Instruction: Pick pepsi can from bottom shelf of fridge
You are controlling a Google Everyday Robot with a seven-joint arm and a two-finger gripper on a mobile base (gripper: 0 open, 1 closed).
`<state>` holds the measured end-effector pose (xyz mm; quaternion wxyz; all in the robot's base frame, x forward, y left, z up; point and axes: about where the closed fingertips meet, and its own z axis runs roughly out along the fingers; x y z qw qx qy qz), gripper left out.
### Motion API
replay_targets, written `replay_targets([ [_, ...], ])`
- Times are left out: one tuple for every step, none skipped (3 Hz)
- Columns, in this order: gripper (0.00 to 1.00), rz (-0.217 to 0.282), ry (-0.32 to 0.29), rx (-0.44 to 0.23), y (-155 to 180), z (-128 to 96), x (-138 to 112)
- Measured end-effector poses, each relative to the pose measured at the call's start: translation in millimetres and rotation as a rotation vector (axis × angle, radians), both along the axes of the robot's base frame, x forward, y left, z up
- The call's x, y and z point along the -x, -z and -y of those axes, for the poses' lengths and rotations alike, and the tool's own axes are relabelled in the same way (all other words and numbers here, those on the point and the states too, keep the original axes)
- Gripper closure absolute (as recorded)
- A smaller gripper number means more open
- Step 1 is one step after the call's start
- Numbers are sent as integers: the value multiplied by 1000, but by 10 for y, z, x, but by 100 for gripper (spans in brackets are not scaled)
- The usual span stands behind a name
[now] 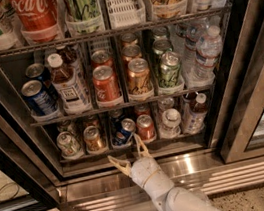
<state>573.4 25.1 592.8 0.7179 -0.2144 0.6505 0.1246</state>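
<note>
Pepsi can (124,131), the small dark-blue aluminium one with a silver top, sits at the front of the narrow dark wire bottom shelf (184,141) of the big glass-door, steel-framed fridge (213,160). It stands in its own lane between an orange-gold can (94,139) on one side and a red can (145,127) on the other, each just beside it. The pale two-finger gripper (129,153) hovers in front of the shelf's steel edge, directly below the can in the camera view and close to it but not touching. The can therefore lies straight ahead of the fingers (140,144), deeper into the fridge, roughly on the line between the two tips. Its long axis is tilted, leaning well over to the right with the top towards the red can. The fingers are spread wide in a V, hold nothing and touch nothing. One tip points towards the red can's lane, the other splays out towards the orange-gold can. The reach must go forward over the edge so that the tips pass either side of the blue can without clipping its neighbours.
</note>
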Motion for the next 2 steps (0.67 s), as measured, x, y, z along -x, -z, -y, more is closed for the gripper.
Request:
replay_targets([
  [25, -19, 49, 21, 109, 80, -191],
  [24, -17, 39, 18, 102, 26, -244],
])
